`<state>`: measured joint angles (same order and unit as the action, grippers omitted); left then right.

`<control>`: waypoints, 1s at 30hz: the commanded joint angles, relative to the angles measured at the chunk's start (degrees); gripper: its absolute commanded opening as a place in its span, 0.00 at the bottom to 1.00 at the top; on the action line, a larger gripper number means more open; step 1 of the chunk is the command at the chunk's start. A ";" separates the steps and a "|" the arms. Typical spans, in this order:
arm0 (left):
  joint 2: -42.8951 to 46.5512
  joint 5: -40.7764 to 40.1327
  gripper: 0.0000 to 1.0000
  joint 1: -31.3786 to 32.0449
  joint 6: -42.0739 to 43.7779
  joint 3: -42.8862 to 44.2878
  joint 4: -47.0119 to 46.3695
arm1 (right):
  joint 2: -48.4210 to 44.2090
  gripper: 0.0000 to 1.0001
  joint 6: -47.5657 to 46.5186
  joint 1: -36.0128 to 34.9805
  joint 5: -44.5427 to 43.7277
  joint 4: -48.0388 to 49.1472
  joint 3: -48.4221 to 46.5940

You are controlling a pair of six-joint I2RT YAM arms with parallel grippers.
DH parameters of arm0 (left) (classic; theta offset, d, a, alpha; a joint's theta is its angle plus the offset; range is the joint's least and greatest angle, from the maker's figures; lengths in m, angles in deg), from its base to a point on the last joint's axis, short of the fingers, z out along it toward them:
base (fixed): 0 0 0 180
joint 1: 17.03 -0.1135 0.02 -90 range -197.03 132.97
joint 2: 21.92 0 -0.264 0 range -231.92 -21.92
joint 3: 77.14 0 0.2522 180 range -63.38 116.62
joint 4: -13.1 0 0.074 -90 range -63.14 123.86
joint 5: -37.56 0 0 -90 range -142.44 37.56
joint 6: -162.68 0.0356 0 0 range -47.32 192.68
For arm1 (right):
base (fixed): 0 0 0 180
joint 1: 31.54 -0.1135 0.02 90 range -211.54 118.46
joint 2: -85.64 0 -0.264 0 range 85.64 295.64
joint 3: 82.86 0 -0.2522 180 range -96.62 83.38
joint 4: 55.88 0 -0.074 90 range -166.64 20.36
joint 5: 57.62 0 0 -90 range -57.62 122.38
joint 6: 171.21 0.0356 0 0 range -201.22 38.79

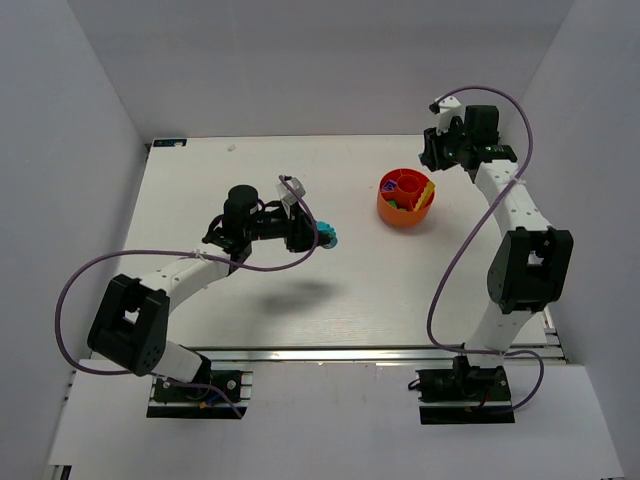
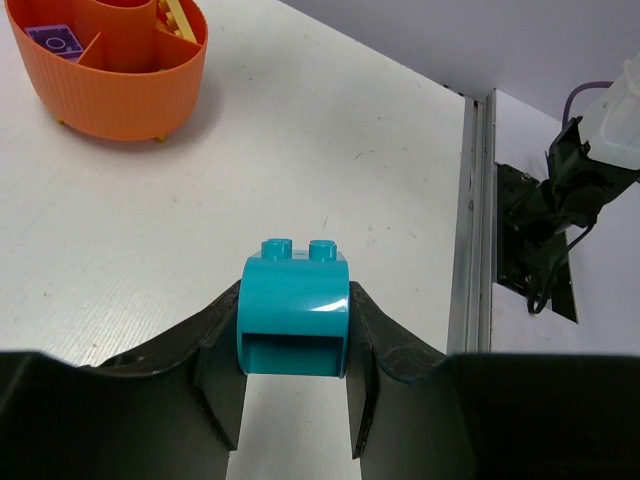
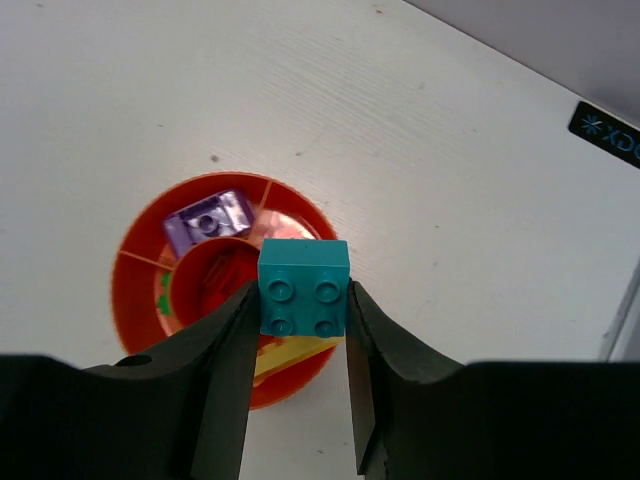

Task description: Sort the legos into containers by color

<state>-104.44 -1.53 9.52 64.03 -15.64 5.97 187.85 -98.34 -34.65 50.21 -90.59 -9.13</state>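
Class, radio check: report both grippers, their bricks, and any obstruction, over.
Left gripper shut on arched teal brick, short of orange bowl. Right gripper shut on square teal brick above bowl. Nothing seen in the way.

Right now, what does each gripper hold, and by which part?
Left gripper: teal arched brick, pinched by its two side faces. Right gripper: teal square brick, by opposite sides.

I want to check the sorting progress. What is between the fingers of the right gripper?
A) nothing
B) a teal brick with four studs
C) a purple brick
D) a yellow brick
B: in the right wrist view the right gripper is shut on a teal brick showing four studs, while the purple brick lies in the orange bowl.
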 commanded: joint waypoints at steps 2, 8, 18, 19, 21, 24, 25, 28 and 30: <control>4.03 -1.69 0.00 0.35 2.31 2.53 2.86 | 3.77 0.00 -8.00 -0.49 -7.45 -0.40 -5.92; 4.65 -2.22 0.00 0.35 3.11 2.70 3.74 | 7.64 0.01 -8.64 -1.19 -9.13 -2.52 -10.94; 5.44 -2.84 0.00 0.35 4.42 2.97 5.06 | 12.83 0.02 0.86 0.47 0.01 1.53 -11.46; 5.44 -2.84 0.00 0.35 4.34 2.97 5.15 | 13.53 0.02 1.30 0.74 0.45 0.48 -12.34; 5.35 -2.49 0.00 0.35 4.34 3.14 5.15 | 15.12 0.02 2.35 1.18 2.20 -0.23 -13.92; 5.44 -2.31 0.00 0.35 4.16 3.23 5.06 | 16.08 0.02 3.67 2.15 3.71 -0.59 -13.93; 5.61 -2.14 0.00 0.35 4.25 3.23 5.06 | 16.43 0.02 3.85 2.32 3.71 -0.50 -13.84; 5.62 -2.14 0.00 0.35 4.16 3.14 5.06 | 17.23 0.02 4.12 2.41 3.97 -1.02 -14.54; 5.70 -2.22 0.00 0.35 4.25 3.14 5.06 | 18.28 0.02 4.21 2.50 5.11 -2.85 -15.85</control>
<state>-101.43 -4.02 9.71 67.55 -14.59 10.39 205.80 -95.28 -32.29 52.52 -92.69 -20.80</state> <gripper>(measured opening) 0.472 0.415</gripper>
